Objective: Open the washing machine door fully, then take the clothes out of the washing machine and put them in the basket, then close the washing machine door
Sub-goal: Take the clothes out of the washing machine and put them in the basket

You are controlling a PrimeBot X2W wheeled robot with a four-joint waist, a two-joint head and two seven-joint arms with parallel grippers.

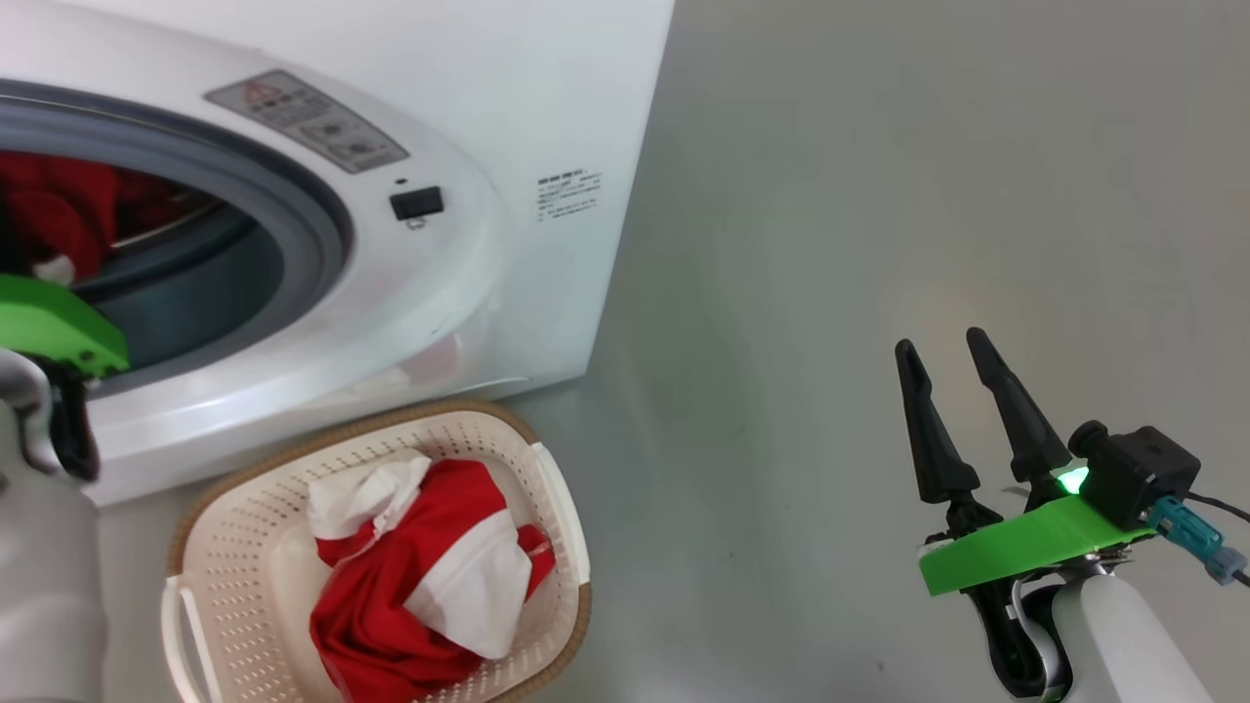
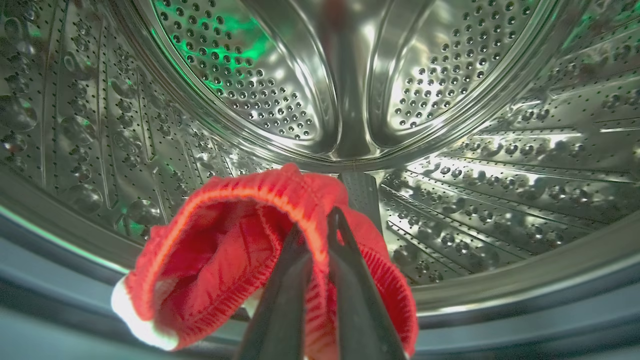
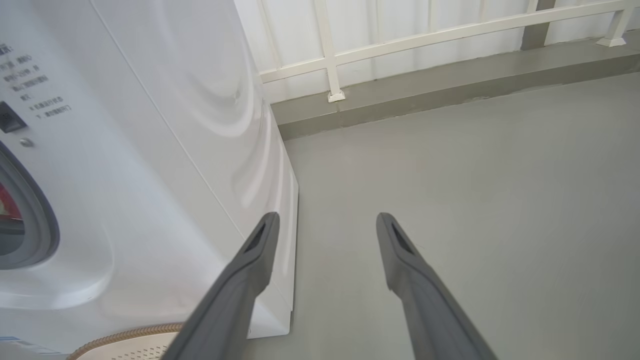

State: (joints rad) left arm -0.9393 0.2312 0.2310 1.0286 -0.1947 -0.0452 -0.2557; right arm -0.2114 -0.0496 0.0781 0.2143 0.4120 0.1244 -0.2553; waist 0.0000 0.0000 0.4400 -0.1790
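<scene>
The white washing machine (image 1: 547,98) stands with its grey-ringed mouth (image 1: 317,220) uncovered; the washing machine door is out of view. My left arm (image 1: 44,576) reaches into the mouth. Inside the steel drum (image 2: 500,150), my left gripper (image 2: 317,225) is shut on a fold of the red clothes (image 2: 225,250), which also show in the head view (image 1: 59,210). Another red and white garment (image 1: 420,576) lies in the cream basket (image 1: 562,508) on the floor before the machine. My right gripper (image 1: 940,342) hangs open and holds nothing, off to the machine's right (image 3: 327,217).
Grey floor (image 1: 879,195) stretches to the right of the machine. A white railing (image 3: 425,35) on a low grey kerb runs along the far side. The basket's brown rim (image 3: 125,334) sits close under the machine's front corner.
</scene>
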